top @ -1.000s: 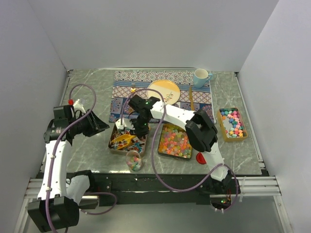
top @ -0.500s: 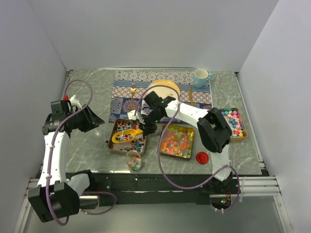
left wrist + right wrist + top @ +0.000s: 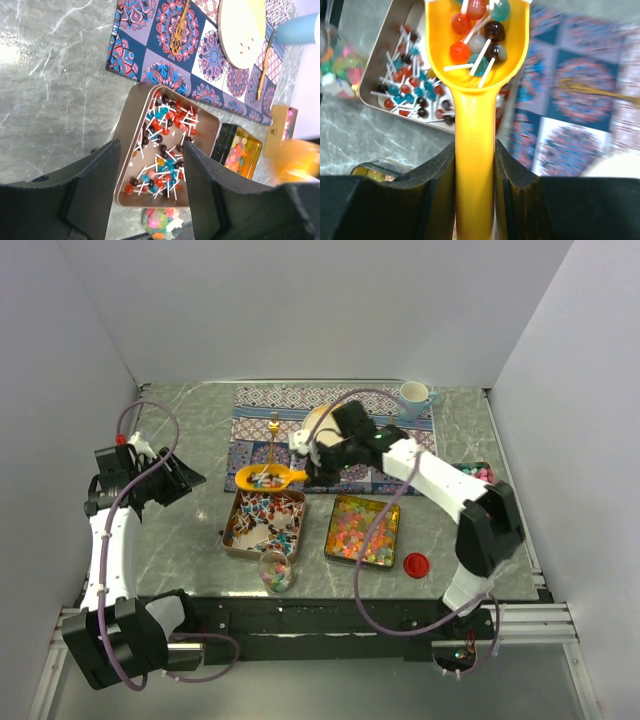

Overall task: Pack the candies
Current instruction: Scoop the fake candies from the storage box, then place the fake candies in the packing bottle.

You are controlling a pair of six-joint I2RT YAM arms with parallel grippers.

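My right gripper (image 3: pixel 312 468) (image 3: pixel 475 150) is shut on the handle of a yellow scoop (image 3: pixel 258 477) (image 3: pixel 475 60). The scoop is held above the far edge of the lollipop tin (image 3: pixel 232 530) (image 3: pixel 152 199) with several lollipops in its bowl. The small mixed candies fill a gold tray (image 3: pixel 362 528) (image 3: pixel 240 150) to the right of that tin. More candies sit in a small clear jar (image 3: pixel 275 570) (image 3: pixel 162 222) at the front edge. My left gripper (image 3: pixel 185 480) (image 3: pixel 151 145) hovers open at the left, nothing between its fingers.
A red lid (image 3: pixel 415 563) lies right of the candy tray. Another tin of sweets (image 3: pixel 480 475) stands at the right edge, partly behind my right arm. On the patterned mat (image 3: pixel 300 400) at the back are a plate (image 3: pixel 318 420), a gold fork (image 3: pixel 272 435) and a blue mug (image 3: pixel 412 398).
My right gripper has lifted the scoop out of the lollipop tin, loaded with lollipops, and swung back toward the mat. My left arm drew back to the left and its jaws widened.
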